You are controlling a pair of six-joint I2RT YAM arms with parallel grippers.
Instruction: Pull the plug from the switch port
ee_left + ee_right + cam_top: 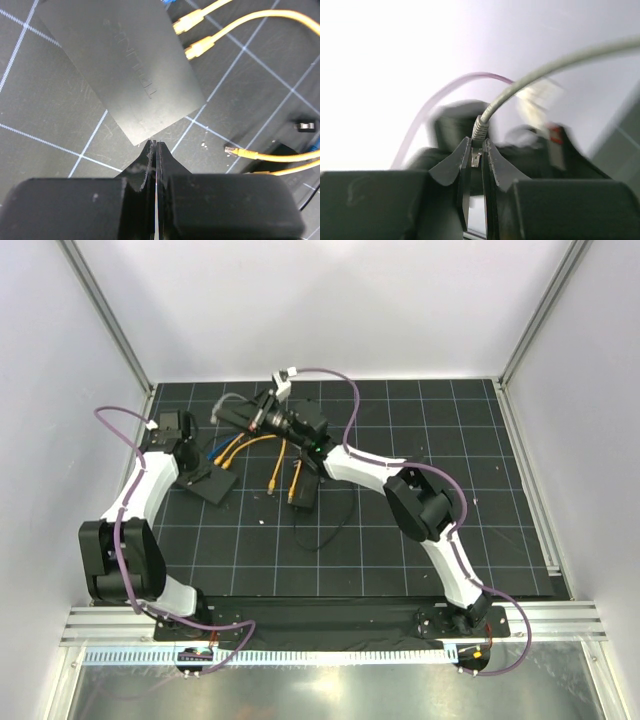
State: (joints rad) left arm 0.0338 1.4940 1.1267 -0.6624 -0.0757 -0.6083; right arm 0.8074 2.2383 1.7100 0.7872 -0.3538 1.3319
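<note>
Firstly, the grey plug (479,131): small, light, hard plastic on a springy grey cable (560,62). We judged its body, not the cable, the place to hold. We found the right gripper (476,144) pinching it aloft near the far edge of the tabletop (480,540). Secondly, the switch (125,70): light, likely to slide, lying towards the left edge. The left gripper (154,146) was pressed together, empty, at its corner.

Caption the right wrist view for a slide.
Right gripper shut on the plug of a grey cable arcing up-right.

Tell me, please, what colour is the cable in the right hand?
The cable in the right hand is light grey; right wrist view shows it best.
</note>
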